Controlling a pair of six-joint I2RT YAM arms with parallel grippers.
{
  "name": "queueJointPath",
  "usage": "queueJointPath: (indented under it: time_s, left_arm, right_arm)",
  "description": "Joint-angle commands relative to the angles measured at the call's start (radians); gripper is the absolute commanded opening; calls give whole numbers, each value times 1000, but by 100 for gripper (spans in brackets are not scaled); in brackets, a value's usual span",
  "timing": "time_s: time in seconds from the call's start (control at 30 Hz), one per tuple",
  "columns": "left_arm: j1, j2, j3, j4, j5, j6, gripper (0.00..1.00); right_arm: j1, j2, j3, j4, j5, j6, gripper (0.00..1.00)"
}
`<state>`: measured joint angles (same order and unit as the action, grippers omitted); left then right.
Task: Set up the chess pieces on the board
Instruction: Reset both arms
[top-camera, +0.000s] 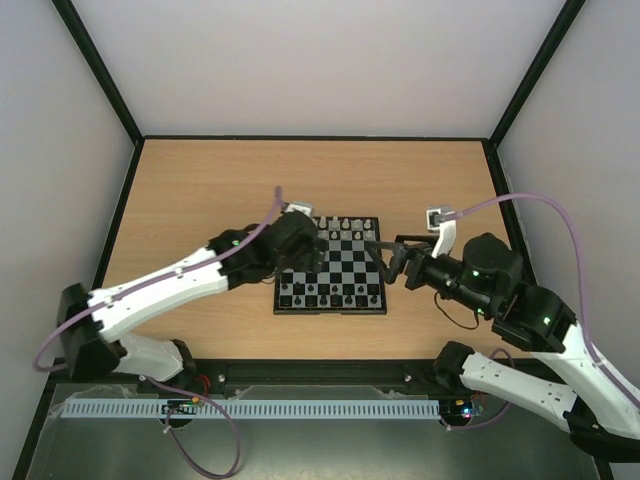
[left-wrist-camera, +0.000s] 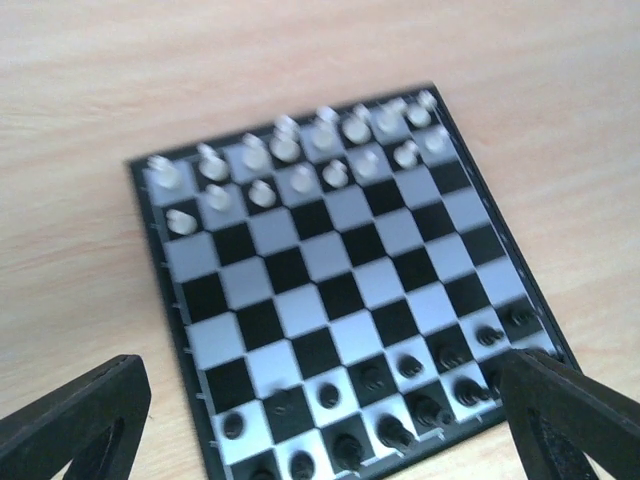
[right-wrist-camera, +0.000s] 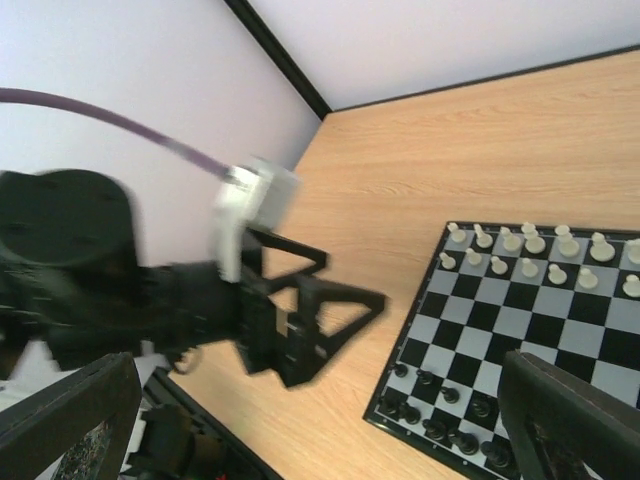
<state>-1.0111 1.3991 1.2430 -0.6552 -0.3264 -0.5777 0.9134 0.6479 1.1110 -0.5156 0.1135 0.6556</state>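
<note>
Flat square board (top-camera: 330, 311), glossy blk/wht checks w/ thin blk rim, lies mid wood-grain worktop (top-camera: 200, 190). Tiny rounded blk chess pieces (left-wrist-camera: 395, 432) stand on its near rows, pale pieces (left-wrist-camera: 285, 150) on far rows. Left pincer (left-wrist-camera: 325, 365) over board: matte blk wedge fingers wide, empty. Right pincer (right-wrist-camera: 315, 375) at board's rt edge, also wide, empty.

We see a left arm (top-camera: 150, 290) and a right arm (top-camera: 520, 385), each built of glossy white shell links joined by rounded black joints. A thin purple cable (top-camera: 540, 198) loops along each to a small white camera block (top-camera: 438, 217) at the wrist. Tiny green lights (top-camera: 479, 272) glow on the black housings. The fingers (left-wrist-camera: 75, 425) are matte black wedges with open triangular frames.
</note>
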Motion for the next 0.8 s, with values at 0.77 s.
queueJointPath:
  time_s: [0.77]
  left_arm:
    - [328, -658, -529, 496, -281, -1, 100]
  right_arm:
    - [-534, 591, -231, 400, 283, -211, 99]
